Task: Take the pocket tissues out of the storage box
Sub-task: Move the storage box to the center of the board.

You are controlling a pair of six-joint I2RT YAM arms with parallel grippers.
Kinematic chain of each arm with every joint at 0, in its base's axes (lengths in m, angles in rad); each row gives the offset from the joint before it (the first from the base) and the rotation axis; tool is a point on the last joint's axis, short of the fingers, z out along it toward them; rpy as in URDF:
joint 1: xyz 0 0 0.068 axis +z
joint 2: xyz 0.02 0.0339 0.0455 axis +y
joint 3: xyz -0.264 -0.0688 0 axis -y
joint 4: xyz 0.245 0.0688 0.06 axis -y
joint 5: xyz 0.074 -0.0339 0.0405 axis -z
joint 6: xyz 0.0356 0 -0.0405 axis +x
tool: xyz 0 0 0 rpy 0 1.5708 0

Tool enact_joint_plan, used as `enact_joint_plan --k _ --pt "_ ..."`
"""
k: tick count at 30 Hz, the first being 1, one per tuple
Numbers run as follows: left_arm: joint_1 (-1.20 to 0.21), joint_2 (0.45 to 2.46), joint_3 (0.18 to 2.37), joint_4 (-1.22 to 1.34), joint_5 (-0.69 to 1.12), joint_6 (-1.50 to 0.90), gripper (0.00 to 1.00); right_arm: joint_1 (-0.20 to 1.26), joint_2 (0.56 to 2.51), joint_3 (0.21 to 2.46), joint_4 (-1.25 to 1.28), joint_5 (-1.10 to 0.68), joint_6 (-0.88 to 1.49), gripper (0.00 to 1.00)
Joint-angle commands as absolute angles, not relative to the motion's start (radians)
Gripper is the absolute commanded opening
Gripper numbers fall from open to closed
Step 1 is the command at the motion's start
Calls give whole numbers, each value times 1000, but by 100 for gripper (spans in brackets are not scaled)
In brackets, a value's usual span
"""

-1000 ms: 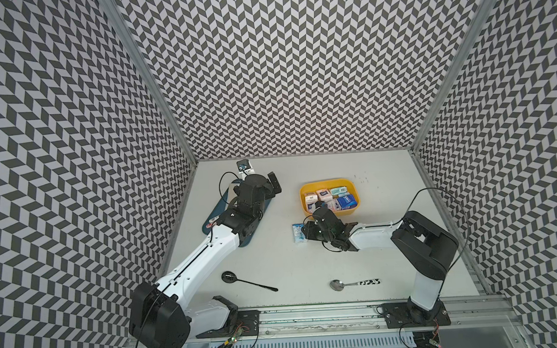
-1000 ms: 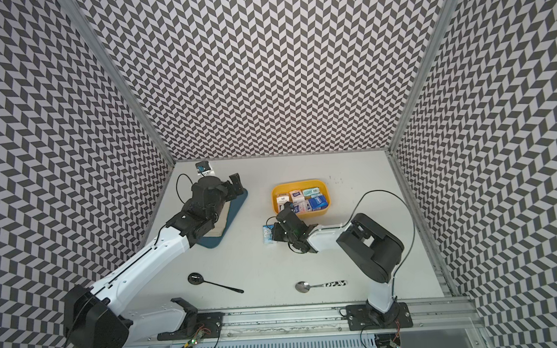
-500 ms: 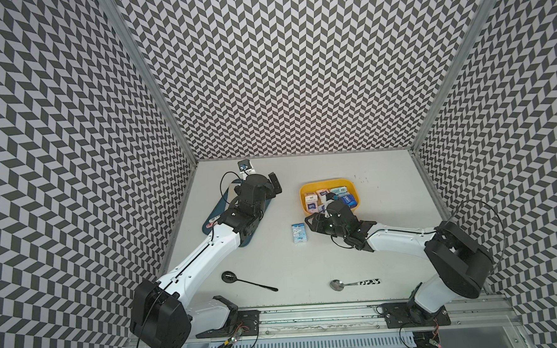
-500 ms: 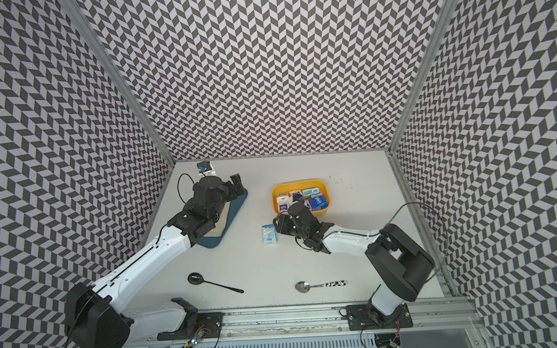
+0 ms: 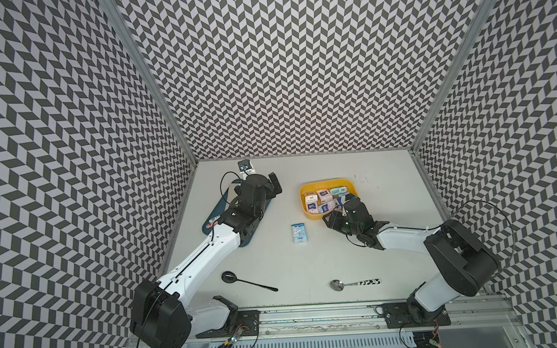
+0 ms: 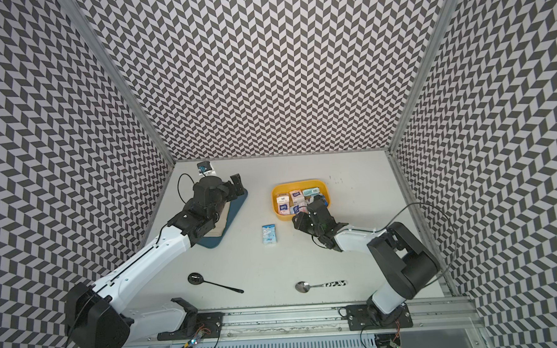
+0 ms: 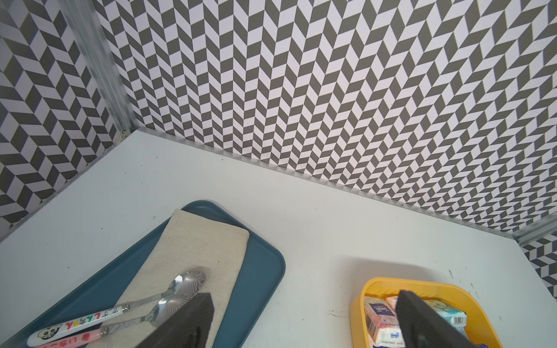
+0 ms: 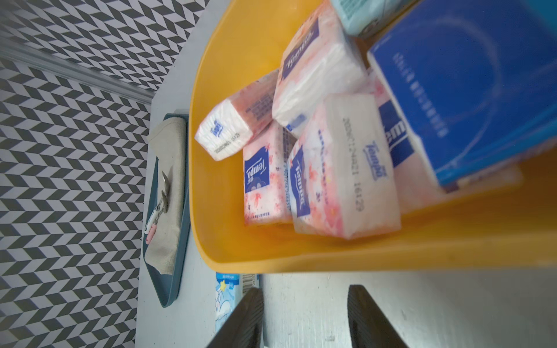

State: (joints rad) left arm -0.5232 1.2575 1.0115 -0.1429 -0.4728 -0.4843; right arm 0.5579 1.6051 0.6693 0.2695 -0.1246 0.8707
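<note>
**1. State of the arms**
The right fingers [image 8: 244,319] stand partly apart with only bare worktop [image 8: 301,307] between them, and they hold nothing. The left fingers [image 7: 187,319] stand wide apart and empty above the dark-blue tray [image 7: 259,271], clear of the work.

**2. Location of the parts**
The storage box [image 8: 229,90] lies directly ahead of the right fingertips, with its near wall just beyond them. Most of the pocket tissues [image 8: 343,168] are inside it, piled loosely and tilted against one another. One pale blue pack [image 8: 226,298] lies flat on the worktop outside the box, off to one side of the right fingers.

**3. Step in hand (judged): reach for the next pack**
- Raise the right fingertips above the near wall before advancing. A low approach would push the box, which looks light, along the worktop.
- Select the white-pink pack closest ahead of the fingertips, as it sits on top of the pile.
- Open the fingers wider if the pack will not pass between them.
- Close across the narrow width of the pack, at its middle. The wrap looks slick and the contents soft.
- Lift straight up before withdrawing, so that the dark blue pack [image 8: 467,90] leaning alongside is not dragged out.
</note>
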Motion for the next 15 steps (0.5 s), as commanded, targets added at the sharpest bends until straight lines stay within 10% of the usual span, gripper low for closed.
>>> enact_joint_plan --k 1,15 --pt "-518 1262 1026 -122 -469 -479 99 524 1652 704 330 -156 839 50" --pt "-516 1299 1058 -122 -479 -463 99 431 1803 881 277 -206 774 49"
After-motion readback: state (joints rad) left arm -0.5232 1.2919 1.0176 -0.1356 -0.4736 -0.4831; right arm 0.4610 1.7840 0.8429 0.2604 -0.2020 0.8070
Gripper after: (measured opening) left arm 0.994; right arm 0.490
